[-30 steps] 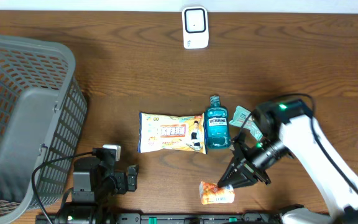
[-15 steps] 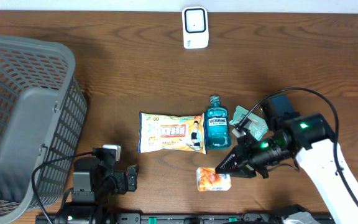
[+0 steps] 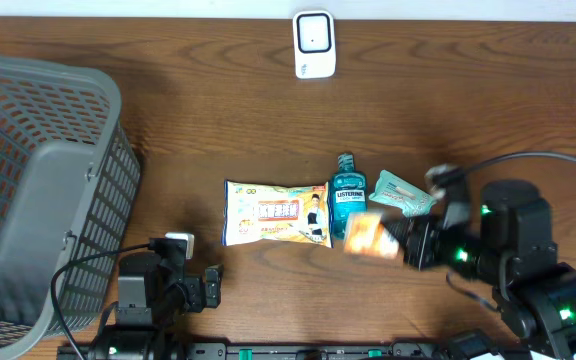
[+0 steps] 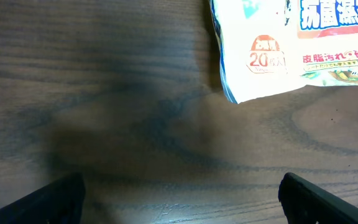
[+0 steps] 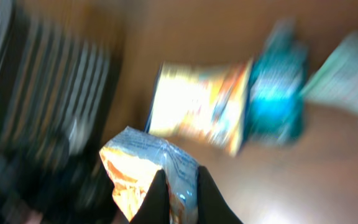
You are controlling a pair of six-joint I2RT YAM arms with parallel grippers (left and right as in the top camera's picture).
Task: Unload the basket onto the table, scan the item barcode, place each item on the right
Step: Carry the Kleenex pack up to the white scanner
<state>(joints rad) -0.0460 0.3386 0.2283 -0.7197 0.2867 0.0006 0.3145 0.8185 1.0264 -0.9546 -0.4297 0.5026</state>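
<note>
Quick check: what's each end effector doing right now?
Left end effector: open, holding nothing.
Right end effector: closed on the orange snack packet.

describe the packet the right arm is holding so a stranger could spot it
From the grey basket at the left of the table, go right past the wide wipes pack to the blue Listerine bottle. Just below-right of that bottle is a small orange packet, pinched in the right gripper. It is the only thing held; its neighbours lie flat on the wood.
</note>
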